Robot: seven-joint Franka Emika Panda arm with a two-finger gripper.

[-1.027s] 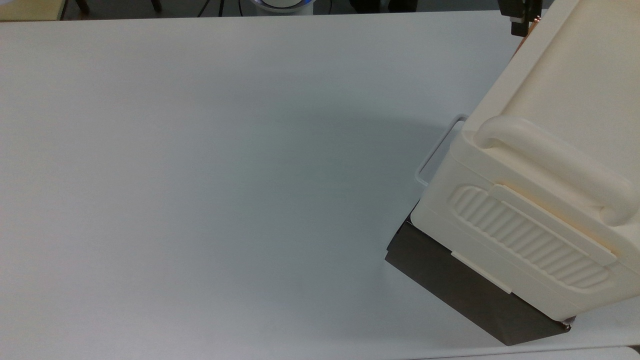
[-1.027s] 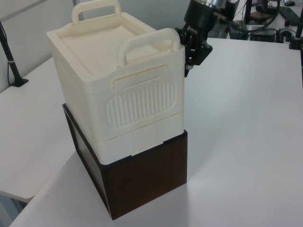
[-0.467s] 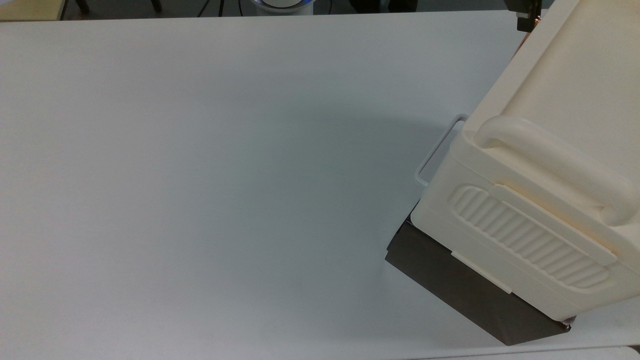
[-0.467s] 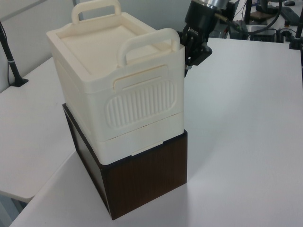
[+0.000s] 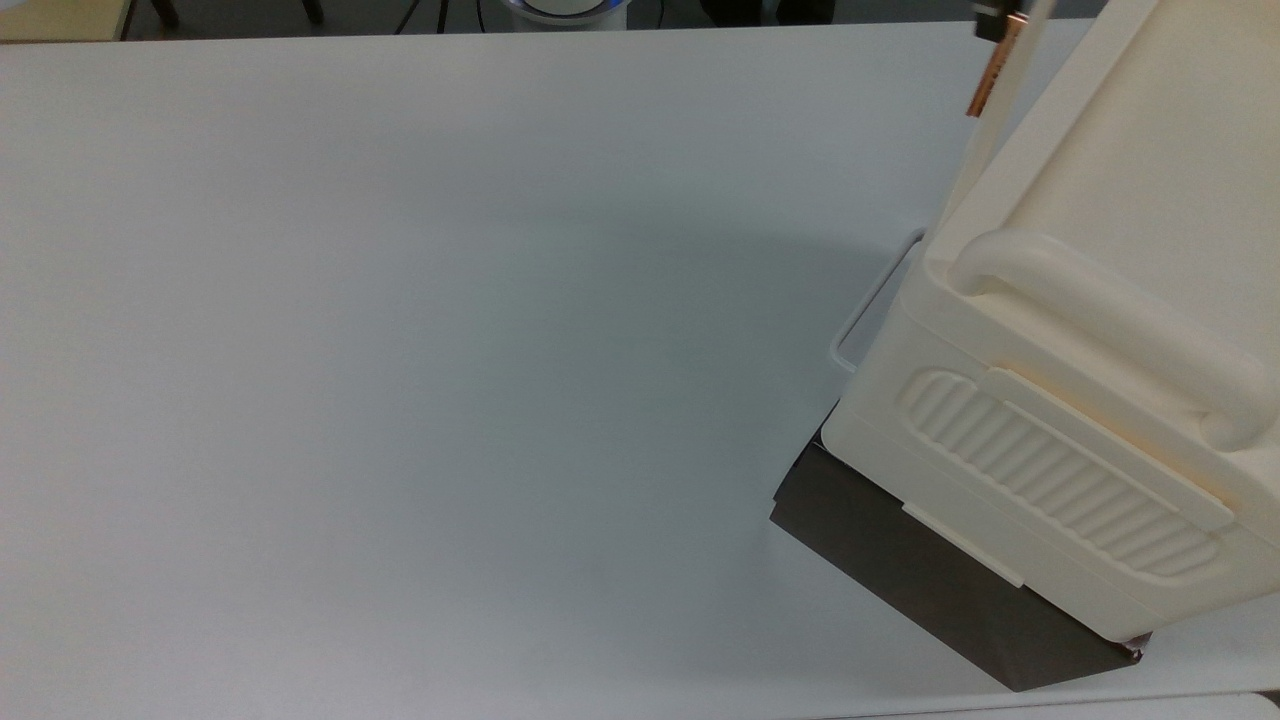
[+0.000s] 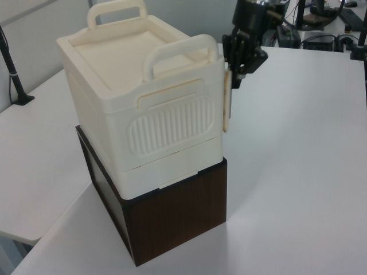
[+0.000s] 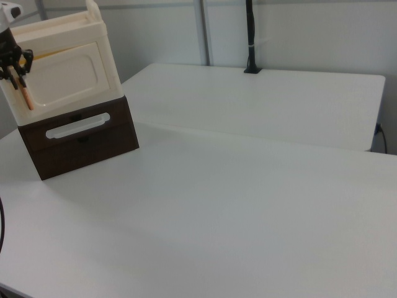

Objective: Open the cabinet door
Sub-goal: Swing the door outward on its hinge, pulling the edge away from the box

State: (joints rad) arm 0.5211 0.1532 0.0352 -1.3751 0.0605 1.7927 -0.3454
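The cabinet (image 5: 1120, 330) is a cream box with thick top handles, standing on a dark brown base at the top view's right. Its cabinet door (image 7: 65, 77), a cream panel with a recessed inset, stands slightly ajar. In the left view the door (image 6: 227, 106) shows edge-on, away from the body. An orange-copper handle strip (image 5: 992, 75) runs along the door's free edge. My black gripper (image 6: 238, 71) is at the upper end of that edge, shut on the handle strip (image 7: 26, 96). It also appears at the top view's upper edge (image 5: 990, 22) and the right view's left (image 7: 13, 68).
The dark brown base (image 6: 178, 217) carries a white bar handle (image 7: 77, 125) on its front. The white table (image 5: 400, 350) spreads wide across the top view's left. A black pole (image 7: 250, 37) is clamped to the far table. Cables and equipment sit behind the arm.
The door's free edge has swung out from the cabinet body, and the gripper has moved with it, toward the top view's left. The cabinet has stayed put.
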